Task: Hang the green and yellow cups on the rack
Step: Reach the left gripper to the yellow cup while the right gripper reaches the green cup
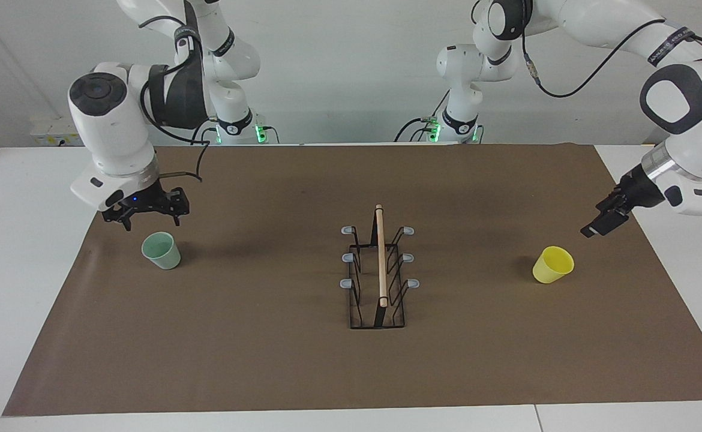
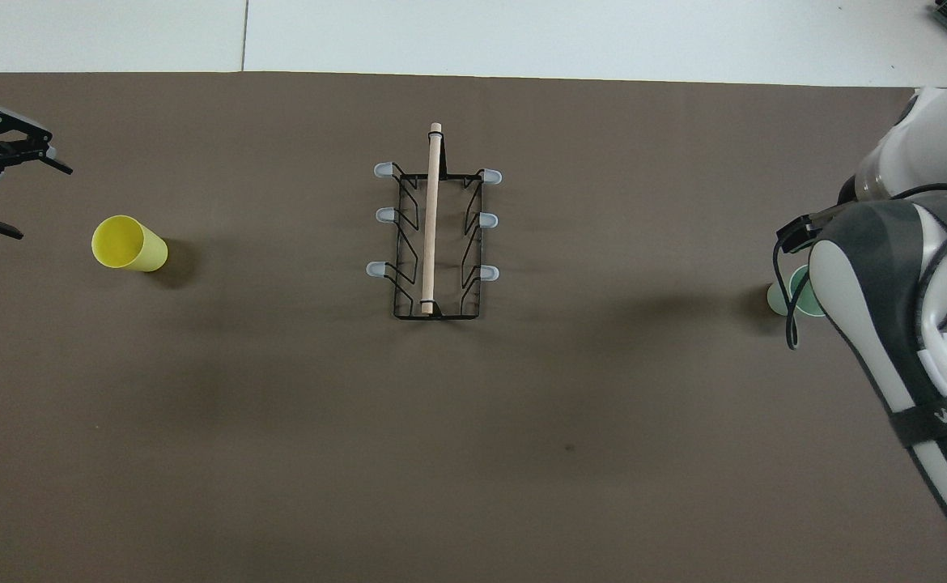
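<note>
Facing camera sits high across the surface [image 1: 303, 360], looking back at both arm bases. Overhead camera hangs above the robots' end, staring steeply down and forward. Both share the brown mat [image 2: 279, 405] and rack [image 1: 378, 279], half-turned.

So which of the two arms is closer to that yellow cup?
The left one. The left gripper hangs in the air close beside the yellow cup, while the right gripper is above the green cup at the table's other end.
</note>
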